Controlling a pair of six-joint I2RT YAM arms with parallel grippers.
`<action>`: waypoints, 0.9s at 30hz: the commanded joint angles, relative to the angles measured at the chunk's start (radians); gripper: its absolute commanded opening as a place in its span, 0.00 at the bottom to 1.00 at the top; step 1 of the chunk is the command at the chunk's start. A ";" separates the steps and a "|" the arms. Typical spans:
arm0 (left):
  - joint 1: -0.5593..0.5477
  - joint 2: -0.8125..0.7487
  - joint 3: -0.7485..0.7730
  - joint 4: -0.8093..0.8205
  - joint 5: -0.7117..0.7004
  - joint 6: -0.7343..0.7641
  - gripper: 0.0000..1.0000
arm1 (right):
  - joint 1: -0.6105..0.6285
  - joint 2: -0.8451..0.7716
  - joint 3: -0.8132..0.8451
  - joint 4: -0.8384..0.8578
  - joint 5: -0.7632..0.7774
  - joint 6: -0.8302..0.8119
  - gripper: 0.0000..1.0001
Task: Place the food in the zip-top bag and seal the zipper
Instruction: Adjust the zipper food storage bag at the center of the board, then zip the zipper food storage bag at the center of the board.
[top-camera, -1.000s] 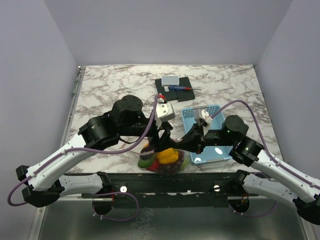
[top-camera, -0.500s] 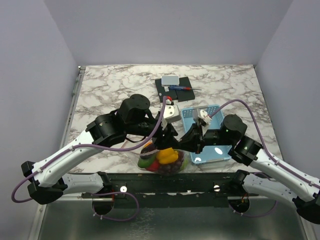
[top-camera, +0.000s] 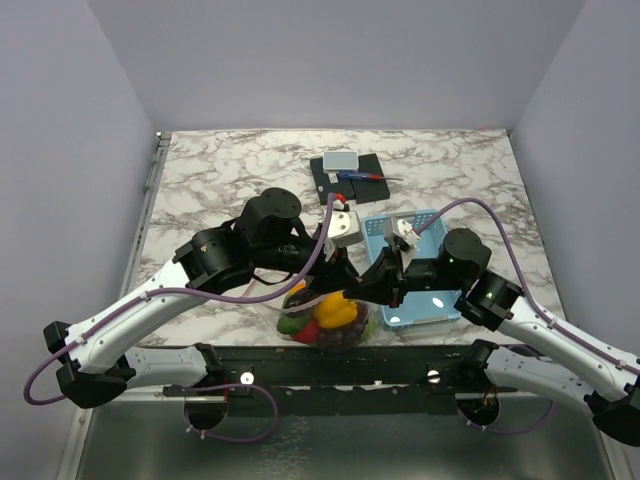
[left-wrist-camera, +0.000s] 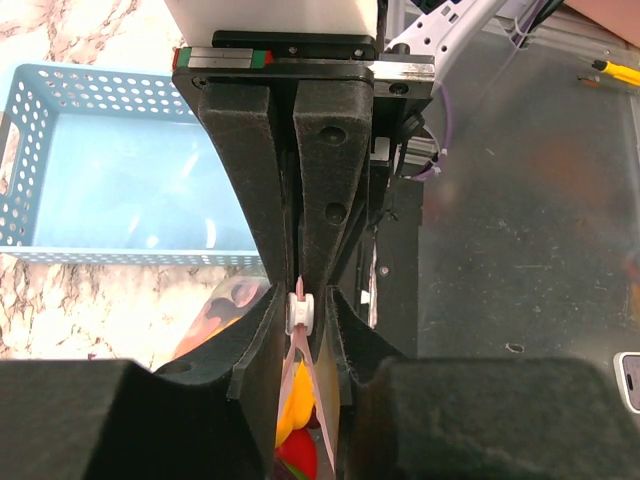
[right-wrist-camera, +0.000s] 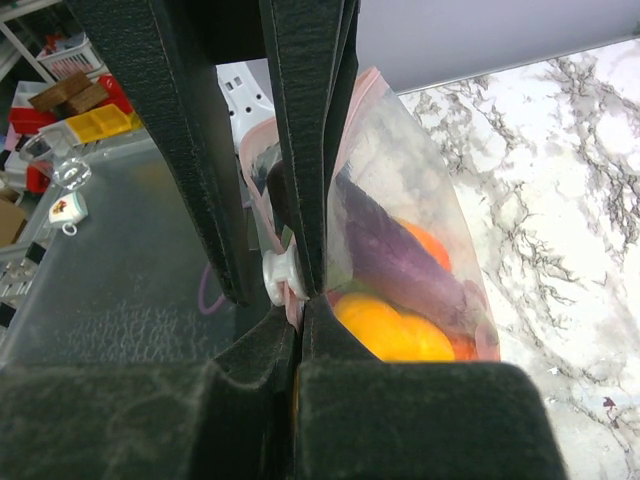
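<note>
zip-top bag (right-wrist-camera: 420, 180): clear, crinkly | zipper (left-wrist-camera: 300, 311): thin pink strip | food (right-wrist-camera: 390, 335): rounded

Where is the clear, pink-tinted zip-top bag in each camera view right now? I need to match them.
Top external: the clear, pink-tinted zip-top bag sits low centre, at the near edge of the marble table.
Left wrist: the bag is bottom centre, edge-on, clamped in the left gripper.
Right wrist: the bag fills centre to right, clamped in the right gripper.
Shared landmark: the yellow toy food piece inside the bag, visible in all three views.
</note>
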 joint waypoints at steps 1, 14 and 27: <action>-0.004 0.002 -0.016 0.020 0.024 0.009 0.25 | 0.002 -0.003 0.040 0.020 -0.011 0.013 0.01; -0.003 -0.003 -0.034 0.019 0.013 0.009 0.24 | 0.002 0.002 0.045 0.019 -0.016 0.013 0.01; -0.004 -0.018 -0.046 0.018 -0.009 0.005 0.00 | 0.002 -0.044 0.024 0.048 0.024 0.005 0.01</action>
